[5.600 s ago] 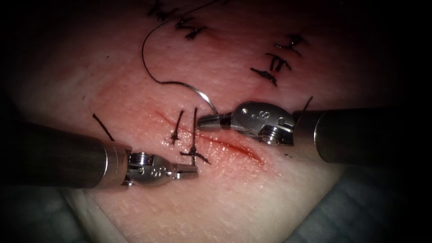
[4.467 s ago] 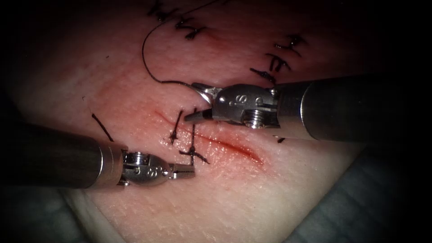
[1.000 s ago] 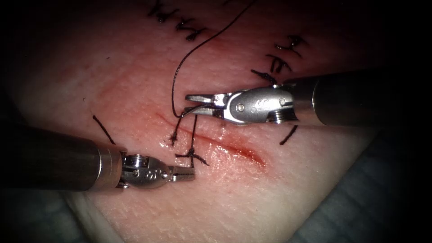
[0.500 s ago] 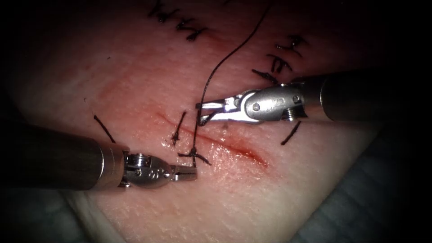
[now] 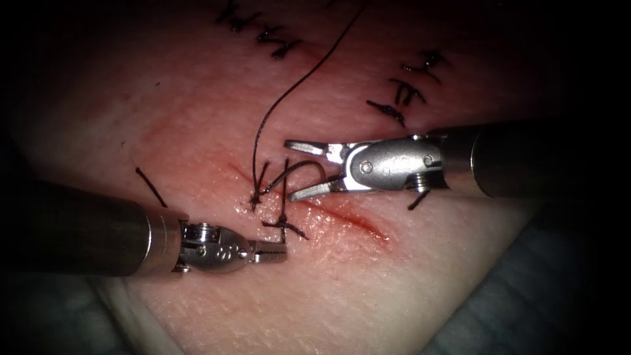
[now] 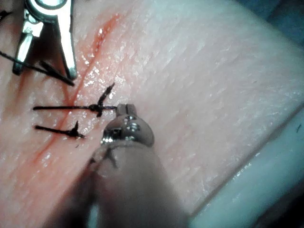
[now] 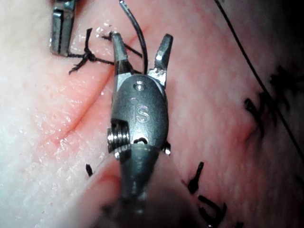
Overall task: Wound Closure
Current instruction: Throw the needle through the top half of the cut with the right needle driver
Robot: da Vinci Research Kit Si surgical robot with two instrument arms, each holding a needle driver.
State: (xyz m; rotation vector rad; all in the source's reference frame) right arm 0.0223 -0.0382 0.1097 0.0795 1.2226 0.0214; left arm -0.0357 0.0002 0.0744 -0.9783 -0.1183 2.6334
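Right pincer (image 5: 297, 169) has spread its jaws wide since half a second ago, when they sat nearly together on the needle; it now grasps nothing. Thin curved steel needle (image 5: 299, 168) lies loose between the two open jaws, just on the right side of the cut, arching over the tissue; whether its tip is in the tissue can't be told. Needle's long axis runs roughly across the cut, tail end away from the right pincer, which is much the nearer arm. Black thread (image 5: 289, 98) trails from the needle's left end up and away. Left pincer (image 5: 276, 250), small ribbed steel, sits clenched just below the knotted black stitch (image 5: 282, 223); likely on its thread tail, not sure. Pale pink glossy pork tissue (image 5: 342, 289), faintly grained; thin red cut (image 5: 348, 220) wet with red fluid.
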